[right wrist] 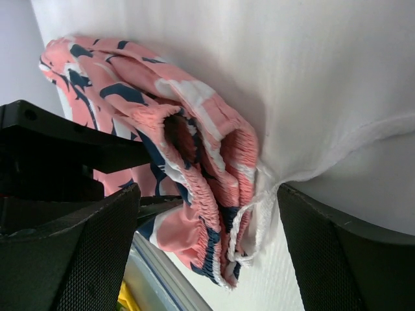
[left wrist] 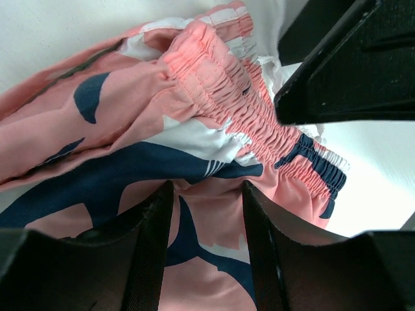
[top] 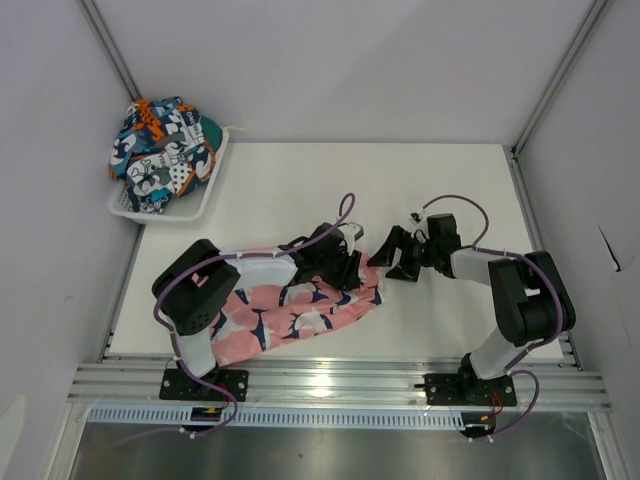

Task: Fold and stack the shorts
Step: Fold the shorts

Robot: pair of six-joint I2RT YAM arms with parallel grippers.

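The pink shorts (top: 300, 312) with navy-and-white shark print lie crumpled on the white table at the front left. My left gripper (top: 346, 264) is open over their right end. In the left wrist view the pink fabric (left wrist: 214, 227) lies between its open fingers (left wrist: 155, 227), with the gathered waistband (left wrist: 233, 97) just ahead. My right gripper (top: 393, 257) is open, facing the waistband from the right. In the right wrist view the bunched waistband (right wrist: 207, 162) and white drawstring (right wrist: 259, 214) sit between its wide-apart fingers (right wrist: 104, 246). The patchwork shorts (top: 160, 148) lie heaped in a basket at the back left.
The white basket (top: 204, 196) stands at the table's back left corner. The metal rail (top: 340, 380) runs along the near edge. White walls close the table (top: 450, 180) in on the left, back and right. The two grippers are close to each other.
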